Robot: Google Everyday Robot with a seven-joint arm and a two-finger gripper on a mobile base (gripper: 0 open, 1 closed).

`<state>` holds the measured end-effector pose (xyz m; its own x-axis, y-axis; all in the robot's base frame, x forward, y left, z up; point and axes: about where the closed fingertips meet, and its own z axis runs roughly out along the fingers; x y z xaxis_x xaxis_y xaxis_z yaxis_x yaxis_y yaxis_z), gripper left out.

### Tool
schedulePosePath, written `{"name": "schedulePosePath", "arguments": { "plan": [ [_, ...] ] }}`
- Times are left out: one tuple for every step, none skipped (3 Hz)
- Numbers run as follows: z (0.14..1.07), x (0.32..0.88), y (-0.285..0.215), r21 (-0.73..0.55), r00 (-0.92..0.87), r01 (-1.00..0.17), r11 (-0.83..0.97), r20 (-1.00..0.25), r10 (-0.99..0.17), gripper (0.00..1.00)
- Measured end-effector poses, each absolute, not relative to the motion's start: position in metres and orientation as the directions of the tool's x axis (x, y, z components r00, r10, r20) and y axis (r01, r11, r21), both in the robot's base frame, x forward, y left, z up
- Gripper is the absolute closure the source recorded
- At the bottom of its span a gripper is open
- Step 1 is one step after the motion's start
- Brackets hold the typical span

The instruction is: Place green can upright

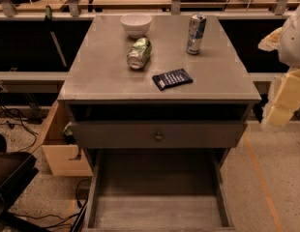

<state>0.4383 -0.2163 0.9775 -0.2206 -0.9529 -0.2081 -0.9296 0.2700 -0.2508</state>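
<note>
The green can (139, 53) lies on its side on the grey table top (101, 76), near the back centre, its silver end facing the front. It is dented, green and white. My gripper (281, 103), with cream-coloured fingers, hangs at the right edge of the view, beyond the table's right side and well away from the can. It holds nothing that I can see.
A white bowl (136, 24) stands just behind the can. A taller silver-blue can (195, 34) stands upright at the back right. A dark blue packet (172, 79) lies near the front. Below, one drawer (157, 135) is nearly closed and a lower one (157, 211) is pulled out.
</note>
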Motion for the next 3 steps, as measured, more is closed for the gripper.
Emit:
{"name": "schedulePosePath", "arguments": {
  "plan": [
    [0.978,0.438,-0.216,-0.251,-0.221,-0.930,0.270,-0.208,-0.953,0.00],
    [0.994,0.444,-0.214,-0.297,-0.203,-0.914,0.276,-0.253,-0.946,0.00],
    [1.011,0.476,-0.203,-0.262,-0.228,-0.899,0.351,-0.405,-0.886,0.00]
  ]
}}
